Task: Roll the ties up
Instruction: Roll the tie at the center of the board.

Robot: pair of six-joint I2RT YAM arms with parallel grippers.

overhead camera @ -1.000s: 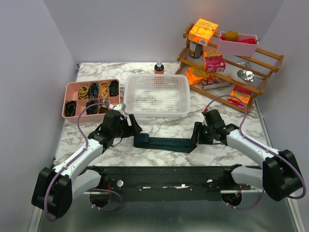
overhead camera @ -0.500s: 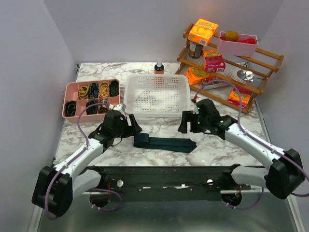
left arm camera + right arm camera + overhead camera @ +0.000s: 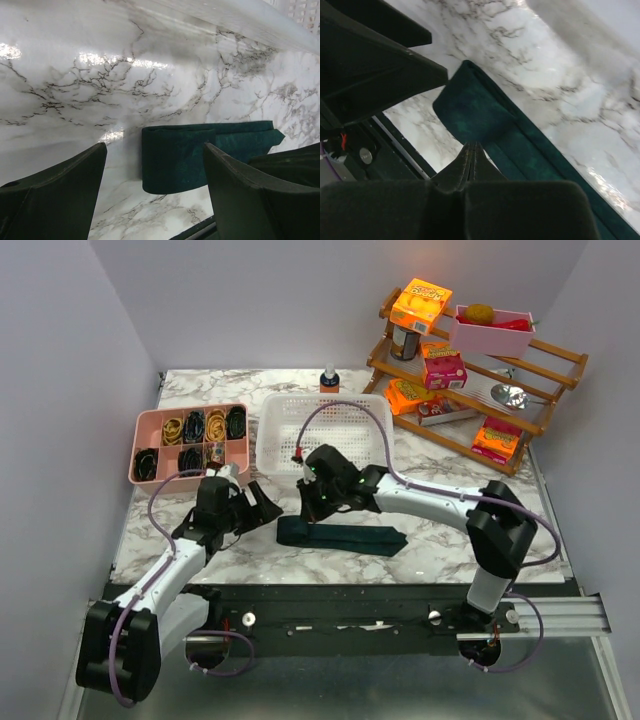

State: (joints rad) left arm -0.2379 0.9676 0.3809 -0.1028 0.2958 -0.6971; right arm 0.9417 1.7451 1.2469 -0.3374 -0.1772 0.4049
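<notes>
The tie is a dark teal strip lying flat on the marble in front of the basket. Its left end is folded over into a thick flap. My left gripper stands open just left of that folded end, which lies ahead of the gap between its fingers and apart from both. My right arm reaches across the table, and its gripper is shut with nothing between the fingers. Its joined tips sit over the tie near the folded end; whether they touch the cloth I cannot tell.
A white basket stands right behind the tie. A pink compartment tray holding coiled cords is at the left. A small bottle stands at the back, and a wooden rack with boxes fills the back right.
My right arm swung left from the tie's pointed right end to its folded left end, and its jaws closed. My left gripper drew back slightly to the left, still open.
</notes>
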